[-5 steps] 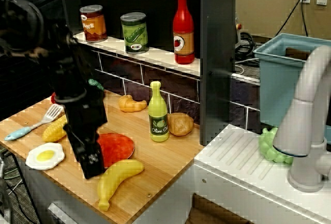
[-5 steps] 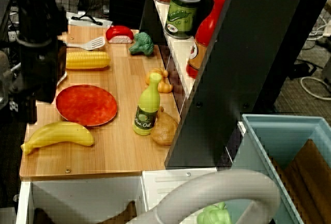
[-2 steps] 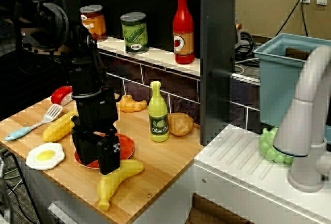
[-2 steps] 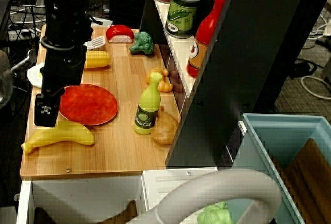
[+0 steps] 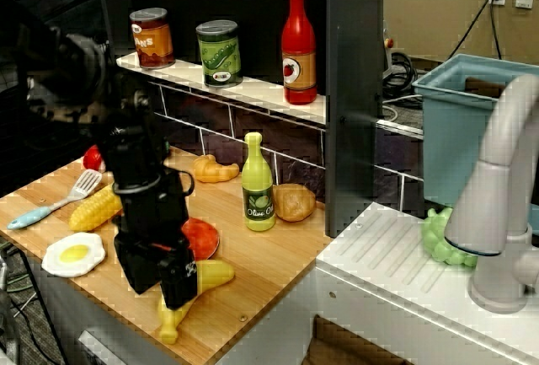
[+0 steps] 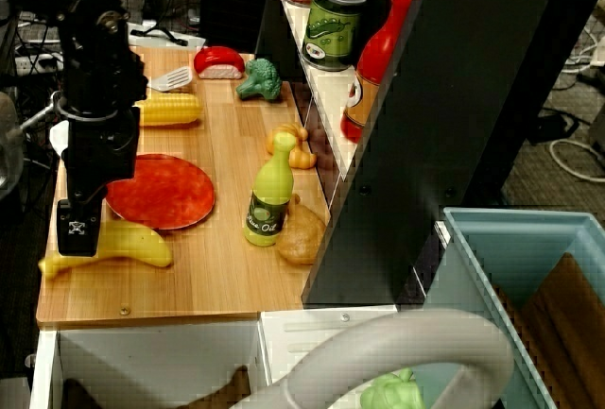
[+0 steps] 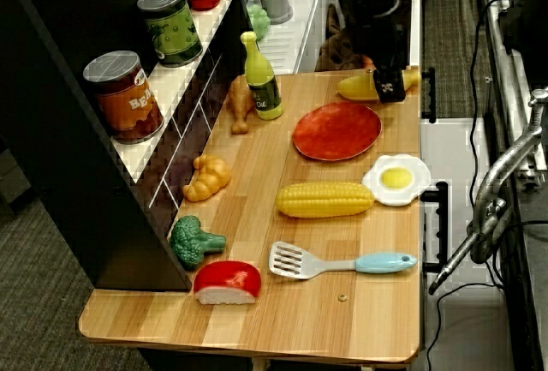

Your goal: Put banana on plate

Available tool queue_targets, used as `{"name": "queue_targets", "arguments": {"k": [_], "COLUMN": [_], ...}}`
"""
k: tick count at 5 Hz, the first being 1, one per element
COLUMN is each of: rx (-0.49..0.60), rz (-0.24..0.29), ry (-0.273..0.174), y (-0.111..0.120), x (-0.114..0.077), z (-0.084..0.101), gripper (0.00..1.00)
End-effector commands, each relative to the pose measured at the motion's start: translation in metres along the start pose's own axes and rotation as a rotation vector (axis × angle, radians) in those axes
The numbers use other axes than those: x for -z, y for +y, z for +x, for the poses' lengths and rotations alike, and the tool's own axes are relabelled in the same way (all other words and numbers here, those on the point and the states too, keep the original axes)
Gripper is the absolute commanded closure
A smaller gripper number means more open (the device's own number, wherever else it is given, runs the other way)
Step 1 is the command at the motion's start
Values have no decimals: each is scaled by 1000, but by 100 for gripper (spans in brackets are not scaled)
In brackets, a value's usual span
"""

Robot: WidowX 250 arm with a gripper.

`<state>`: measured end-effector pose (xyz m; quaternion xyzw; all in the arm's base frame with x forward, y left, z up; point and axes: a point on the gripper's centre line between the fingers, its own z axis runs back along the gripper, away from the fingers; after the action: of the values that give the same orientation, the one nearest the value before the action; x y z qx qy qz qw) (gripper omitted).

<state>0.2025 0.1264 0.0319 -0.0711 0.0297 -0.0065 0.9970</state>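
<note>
The yellow banana (image 6: 132,244) lies at the front edge of the wooden counter, just in front of the red-orange plate (image 6: 165,192). My black gripper (image 6: 77,237) is down over the banana's stem half, open, with a finger on either side as far as I can tell. In the front view the gripper (image 5: 168,285) hides the middle of the banana (image 5: 210,274) and most of the plate (image 5: 204,234). From the counter's end, the gripper (image 7: 387,88) covers one end of the banana (image 7: 355,86); the plate (image 7: 336,129) is bare.
A corn cob (image 6: 168,109) and a fried egg (image 7: 396,178) lie beside the plate, with a spatula (image 7: 338,261) beyond. An olive oil bottle (image 5: 258,184), a croissant (image 5: 215,169) and a chicken drumstick (image 5: 293,202) stand toward the wall. Cans and a red bottle (image 5: 299,45) line the shelf.
The gripper turned a little and dropped lower onto the banana. The banana and plate have not moved.
</note>
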Motion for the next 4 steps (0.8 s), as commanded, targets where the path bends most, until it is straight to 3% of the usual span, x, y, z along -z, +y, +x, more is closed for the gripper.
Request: {"name": "queue_targets", "arguments": {"k": [1,2,4], "rx": [-23,-39,8], "rz": [30,20,-49], "ry": [-56,-56,-66], "y": [19,26,34], "x": [10,6,-31], "z": [1,2,0], "gripper": [92,100,100]}}
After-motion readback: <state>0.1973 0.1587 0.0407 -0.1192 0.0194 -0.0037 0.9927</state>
